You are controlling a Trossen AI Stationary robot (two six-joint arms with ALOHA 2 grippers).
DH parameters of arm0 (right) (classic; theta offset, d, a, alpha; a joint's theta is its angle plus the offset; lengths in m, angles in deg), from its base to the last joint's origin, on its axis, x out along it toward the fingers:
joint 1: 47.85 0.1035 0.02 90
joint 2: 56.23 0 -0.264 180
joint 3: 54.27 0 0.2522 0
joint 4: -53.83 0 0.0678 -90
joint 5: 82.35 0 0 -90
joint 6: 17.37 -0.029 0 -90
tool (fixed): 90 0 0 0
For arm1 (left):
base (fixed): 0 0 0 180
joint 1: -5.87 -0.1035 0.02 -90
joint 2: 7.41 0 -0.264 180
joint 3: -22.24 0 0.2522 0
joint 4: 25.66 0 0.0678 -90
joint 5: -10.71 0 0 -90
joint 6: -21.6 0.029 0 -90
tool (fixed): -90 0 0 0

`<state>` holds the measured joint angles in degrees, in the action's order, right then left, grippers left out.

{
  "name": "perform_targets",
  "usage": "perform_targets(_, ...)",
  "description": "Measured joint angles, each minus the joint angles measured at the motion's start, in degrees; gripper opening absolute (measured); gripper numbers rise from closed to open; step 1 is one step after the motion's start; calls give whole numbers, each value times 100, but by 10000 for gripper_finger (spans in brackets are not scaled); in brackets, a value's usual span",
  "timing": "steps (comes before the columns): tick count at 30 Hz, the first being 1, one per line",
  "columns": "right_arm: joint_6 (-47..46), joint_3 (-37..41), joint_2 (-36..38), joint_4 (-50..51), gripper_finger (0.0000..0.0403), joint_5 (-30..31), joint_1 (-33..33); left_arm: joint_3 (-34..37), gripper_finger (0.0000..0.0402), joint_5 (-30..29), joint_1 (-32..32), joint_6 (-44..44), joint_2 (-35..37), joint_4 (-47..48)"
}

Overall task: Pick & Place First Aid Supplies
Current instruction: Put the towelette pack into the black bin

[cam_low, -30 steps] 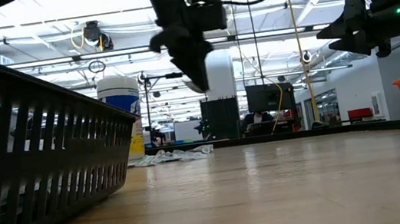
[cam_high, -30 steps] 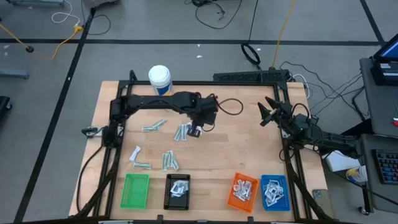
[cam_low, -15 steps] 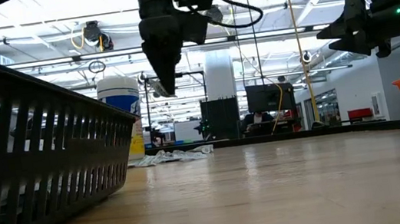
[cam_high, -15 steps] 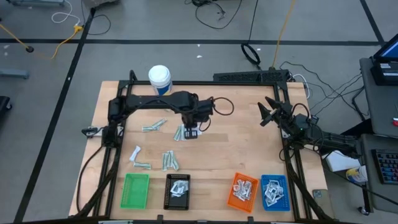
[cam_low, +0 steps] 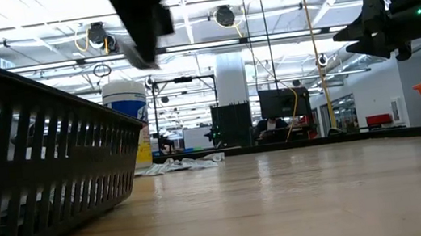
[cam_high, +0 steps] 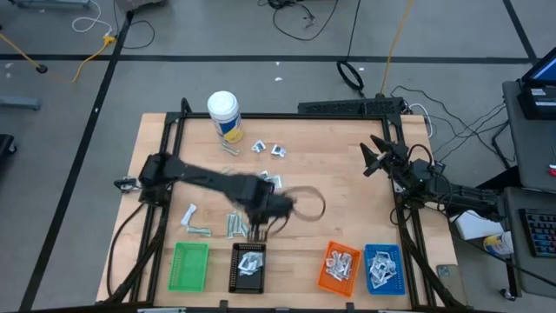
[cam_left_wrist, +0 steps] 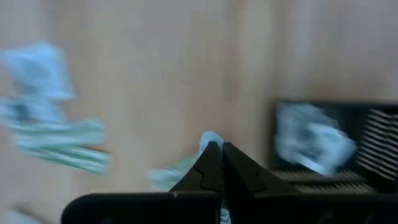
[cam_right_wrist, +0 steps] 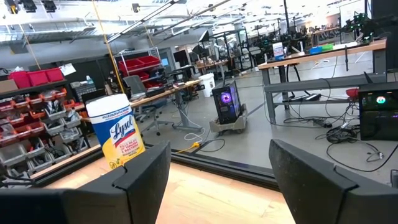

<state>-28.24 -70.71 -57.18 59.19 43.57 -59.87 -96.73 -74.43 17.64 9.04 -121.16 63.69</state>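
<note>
Black tray (cam_high: 249,269) sat just ahead of left gripper (cam_left_wrist: 216,163) – jaws pinched a white sachet (cam_left_wrist: 210,139); right gripper (cam_high: 372,157) spread wide – idle

Overhead, table-level, two wrist views.

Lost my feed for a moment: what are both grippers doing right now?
Left gripper: jaws shut, pinching a small pale packet, near the black tray.
Right gripper: jaws open, holding nothing, waiting at the table's right edge.
</note>
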Motion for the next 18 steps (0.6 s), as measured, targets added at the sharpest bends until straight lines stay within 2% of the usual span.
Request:
perform_targets(5, 0, -1, 0, -6, 267, 2, -2, 4, 1, 430, 786, -703, 26, -23)
perform_targets(11, 0, 0, 0, 0, 267, 2, -2, 2, 1, 506, 1392, -1199, 22, -24)
perform_targets(18, 0, 0, 0, 2, 267, 2, -2, 29, 0, -20, 1689, -1417, -148, -292)
